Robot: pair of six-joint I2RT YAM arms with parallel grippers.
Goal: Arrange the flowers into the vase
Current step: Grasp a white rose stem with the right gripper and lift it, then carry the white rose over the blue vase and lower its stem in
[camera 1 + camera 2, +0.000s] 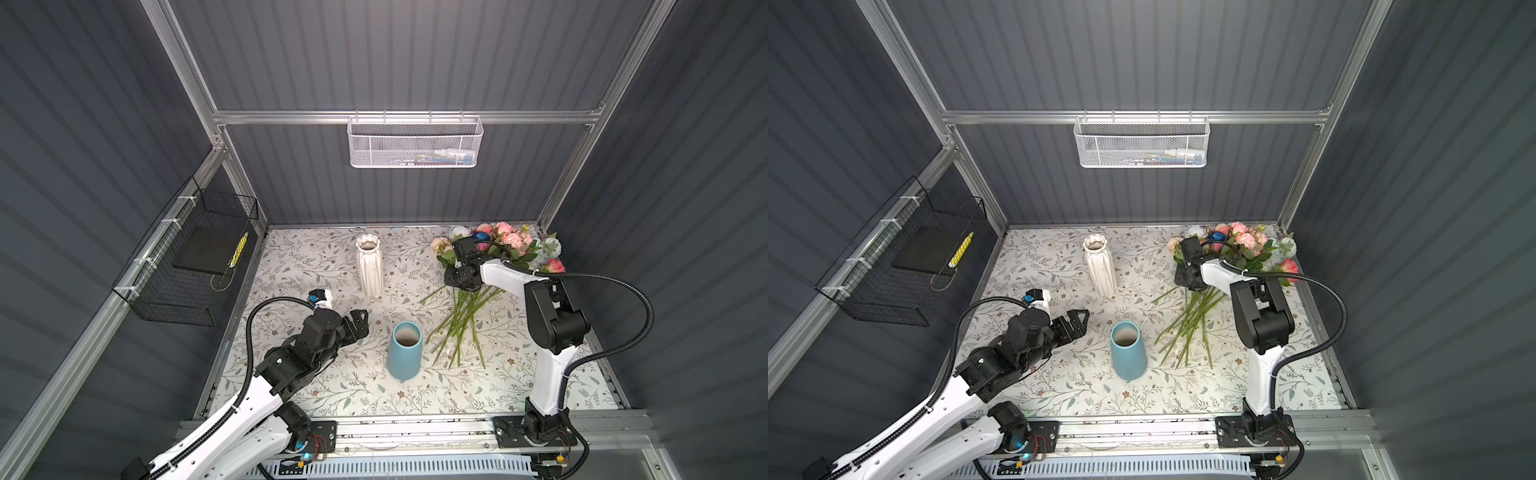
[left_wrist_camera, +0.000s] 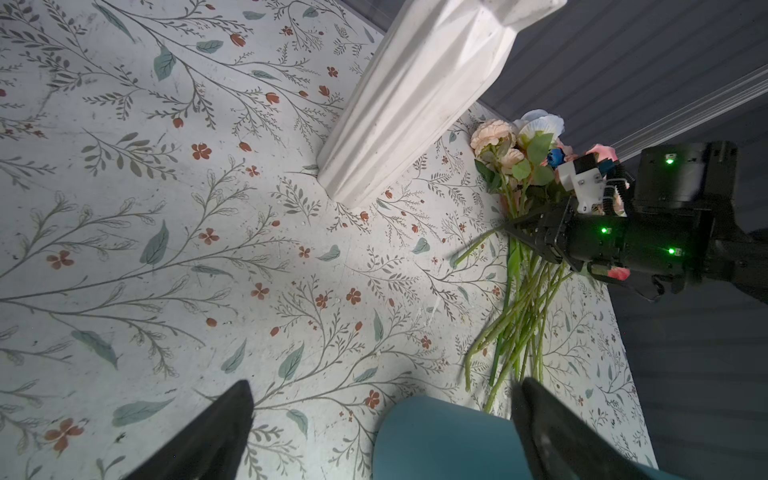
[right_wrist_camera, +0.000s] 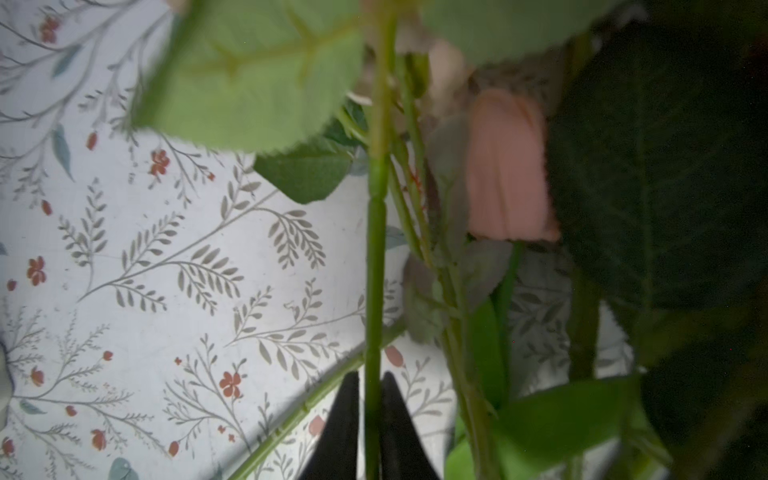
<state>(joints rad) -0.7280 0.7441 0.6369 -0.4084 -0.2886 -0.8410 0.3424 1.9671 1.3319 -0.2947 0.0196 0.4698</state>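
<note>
On tablecloth (image 1: 332, 374), heaped pastel flowers (image 1: 513, 240)

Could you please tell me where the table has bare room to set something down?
Bare: the table strip in front of the blue vase; the gap between white vase and flowers; the back left corner. Crowded: back right, where the right gripper pinches a stem among the flowers.
</note>
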